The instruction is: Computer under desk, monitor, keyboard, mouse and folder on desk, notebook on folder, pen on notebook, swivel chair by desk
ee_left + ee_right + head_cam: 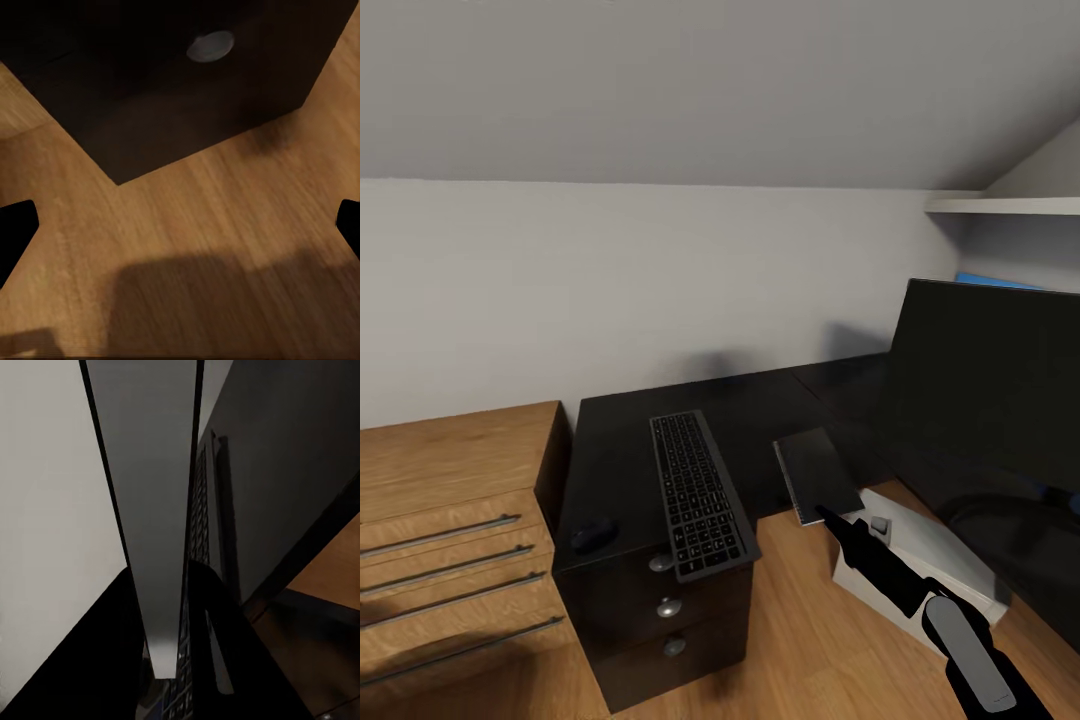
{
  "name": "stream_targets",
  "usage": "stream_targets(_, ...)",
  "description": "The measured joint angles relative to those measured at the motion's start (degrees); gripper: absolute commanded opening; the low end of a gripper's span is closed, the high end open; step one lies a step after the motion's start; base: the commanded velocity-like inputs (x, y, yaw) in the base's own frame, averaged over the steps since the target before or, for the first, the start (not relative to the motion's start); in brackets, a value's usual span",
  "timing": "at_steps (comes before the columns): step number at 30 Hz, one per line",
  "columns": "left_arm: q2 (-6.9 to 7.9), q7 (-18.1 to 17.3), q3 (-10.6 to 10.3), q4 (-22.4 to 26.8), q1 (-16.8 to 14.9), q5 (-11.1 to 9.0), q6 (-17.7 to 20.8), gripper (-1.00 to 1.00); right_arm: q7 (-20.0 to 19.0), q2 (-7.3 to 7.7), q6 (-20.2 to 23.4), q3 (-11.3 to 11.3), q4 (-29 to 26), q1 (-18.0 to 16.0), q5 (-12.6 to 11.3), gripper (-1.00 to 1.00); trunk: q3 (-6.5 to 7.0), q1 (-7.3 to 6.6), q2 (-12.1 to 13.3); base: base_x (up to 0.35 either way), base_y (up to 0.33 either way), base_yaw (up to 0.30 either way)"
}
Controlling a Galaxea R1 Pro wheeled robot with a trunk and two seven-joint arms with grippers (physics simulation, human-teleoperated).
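Sloped grey ceiling over pale wall, wood floor [800,620] below. Far left of head view: low wooden drawer unit [450,540] with long metal handles. Just right of it, black desk [630,440] running back along wall toward right, drawer stack with round silver knobs [668,606] at its front end. Small black mouse [592,534] at front left corner of desk top. Keyboard [698,492] right of mouse, lengthwise on desk, near end overhanging front edge above drawers. Grey notebook [818,476] centre-right, held above desk top at its front edge, slightly tilted. Right pincer [828,516] pinching notebook's near edge, black arm reaching up from lower right corner. Light grey computer [920,560] on floor under arm, partly hidden. Large black monitor [985,390] filling right side, blue sliver of folder [990,281] showing over its top edge, white shelf [1010,205] upper right.

Left wrist view: left pincer [180,225] spread wide, black fingertips [13,229] at both frame edges, nothing between, wood floor below, black drawer front with one silver knob ahead.

Right wrist view: notebook [150,510] edge-on as long grey strip clamped between dark fingers [217,637], keyboard keys behind it.
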State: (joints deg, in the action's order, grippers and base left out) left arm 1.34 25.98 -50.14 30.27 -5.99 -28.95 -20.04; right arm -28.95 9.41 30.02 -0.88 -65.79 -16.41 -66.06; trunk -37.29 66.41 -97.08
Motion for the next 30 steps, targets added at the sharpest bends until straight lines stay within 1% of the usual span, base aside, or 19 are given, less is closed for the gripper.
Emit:
stream_targets(12,0.01,0.1,0.0,-0.2,0.0,0.0,0.0,1.00,0.2,-0.04,0.1,-0.3,1.7,0.0,-0.1,-1.00,-0.02,0.00,0.0,0.000,0.000,0.014)
stream_targets(16,-0.05,0.1,0.0,-0.2,0.0,-0.1,0.0,1.00,0.6,-0.01,0.6,-0.7,2.8,-0.1,-0.2,-1.00,-0.02,0.00,0.0,0.000,0.000,0.000)
stream_targets(19,-0.07,0.3,0.0,-0.2,0.0,0.0,0.0,1.00,1.3,-0.04,1.7,-1.6,4.1,-0.4,-0.2,-1.00,-0.02,0.00,0.0,0.000,0.000,0.000)
stream_targets(20,-0.08,0.7,0.0,-0.2,0.0,0.0,0.0,1.00,2.9,-0.03,2.8,-2.1,5.5,-2.0,-0.3,-1.00,-0.01,0.00,0.0,0.000,0.000,0.000)
stream_targets(23,-0.08,0.8,0.0,-0.2,0.0,0.0,0.0,1.00,4.0,0.06,3.7,-2.7,6.3,-4.2,-0.7,-1.00,-0.01,0.00,0.0,0.000,0.000,0.000)
stream_targets(24,-0.08,1.0,0.0,-0.2,0.0,0.0,0.0,1.00,4.9,0.10,6.1,-3.7,7.7,-6.9,-0.5,-1.00,-0.01,0.00,0.0,0.000,0.000,0.000)
stream_targets(25,-0.08,1.2,0.0,-0.2,0.0,0.0,0.1,1.00,5.3,0.10,7.6,-4.1,8.3,-8.0,-1.0,-1.00,-0.01,0.00,0.0,0.000,0.000,0.000)
stream_targets(26,-0.08,1.3,0.0,-0.2,0.0,0.0,0.1,1.00,5.5,0.10,8.9,-4.5,9.0,-9.0,-0.8,-1.00,-0.01,0.00,0.0,0.000,0.000,0.000)
stream_targets(27,-0.08,1.6,0.0,-0.2,0.0,0.0,0.1,1.00,5.7,0.10,11.4,-5.4,10.0,-10.3,-0.9,-1.00,-0.01,0.00,0.0,0.000,0.000,0.000)
stream_targets(28,-0.08,1.9,0.0,-0.2,0.0,0.0,0.1,1.00,6.0,0.06,14.4,-6.9,11.0,-11.6,-1.1,-1.00,-0.01,0.00,0.0,0.000,0.000,0.000)
stream_targets(29,-0.08,2.1,0.0,-0.2,0.0,0.0,0.1,1.00,6.2,0.04,16.2,-7.8,11.4,-12.1,-1.0,-1.00,-0.02,0.00,0.0,0.000,0.000,0.000)
stream_targets(30,-0.08,2.1,0.0,-0.2,0.0,0.0,0.1,1.00,6.2,0.04,17.1,-8.3,11.6,-12.2,-1.0,-1.00,-0.02,0.00,0.0,0.000,0.000,0.000)
